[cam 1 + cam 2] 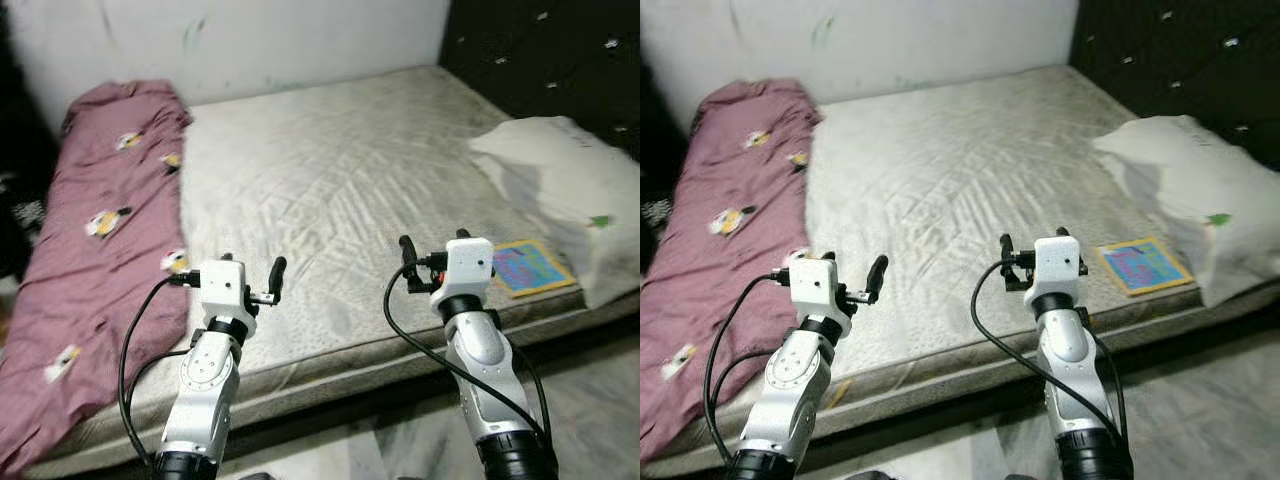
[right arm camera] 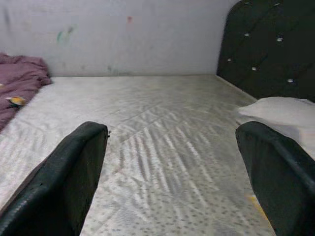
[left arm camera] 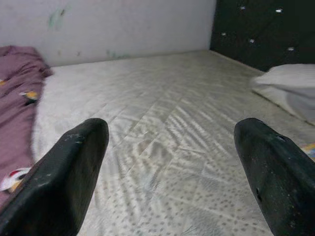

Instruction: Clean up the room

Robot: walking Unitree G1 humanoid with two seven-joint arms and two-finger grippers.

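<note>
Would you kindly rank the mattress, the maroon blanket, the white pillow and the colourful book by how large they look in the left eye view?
1. Mattress, by far the largest.
2. Maroon blanket.
3. White pillow, partly cut off at the picture's edge, so its full size is unsure.
4. Colourful book, clearly the smallest.

No text, label, brand or number can be read anywhere. The colourful book [image 1: 533, 268] lying on the mattress [image 1: 330, 190] beside the pillow [image 1: 565, 180] has a printed cover, but its markings are too small and blurred to make out.
</note>
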